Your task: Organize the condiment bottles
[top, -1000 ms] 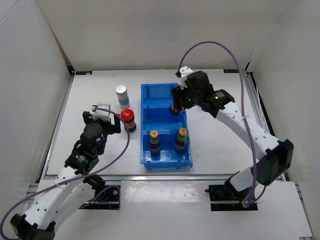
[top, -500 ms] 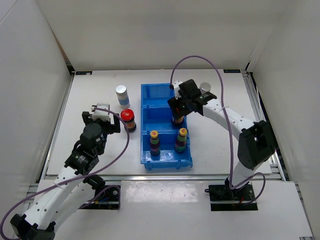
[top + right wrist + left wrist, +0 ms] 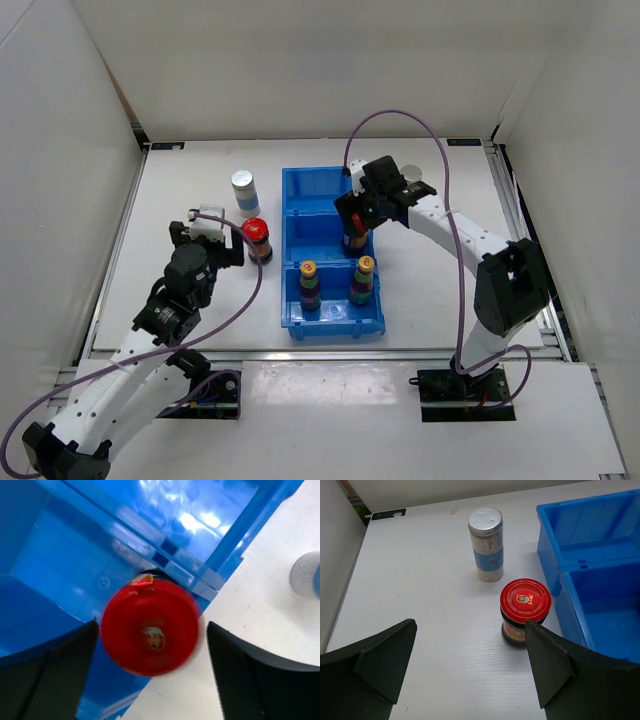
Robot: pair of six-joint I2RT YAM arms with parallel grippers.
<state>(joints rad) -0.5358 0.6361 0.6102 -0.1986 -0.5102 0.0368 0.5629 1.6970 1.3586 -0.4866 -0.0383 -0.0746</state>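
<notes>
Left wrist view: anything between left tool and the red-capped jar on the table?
Nothing visible: bare white table between the open left tool and the dark red-capped jar. The silver-lidded white-blue bottle stands beyond it, the blue plastic bin beside it.

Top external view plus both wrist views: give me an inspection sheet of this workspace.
Surface: white table.
Job's things: two yellow-capped bottles upright in the front compartment of the blue bin; first red-capped jar and first silver-lidded bottle on the table left of the bin; second silver-lidded bottle right of it; second red-capped jar, blurred, at the middle compartment.
Clutter: nothing seen.
Grippers: left tool open, empty; right tool flanks the second red-capped jar, grip unclear.
Cables: purple cables loop off both arms.
Surroundings: white enclosure walls.
</notes>
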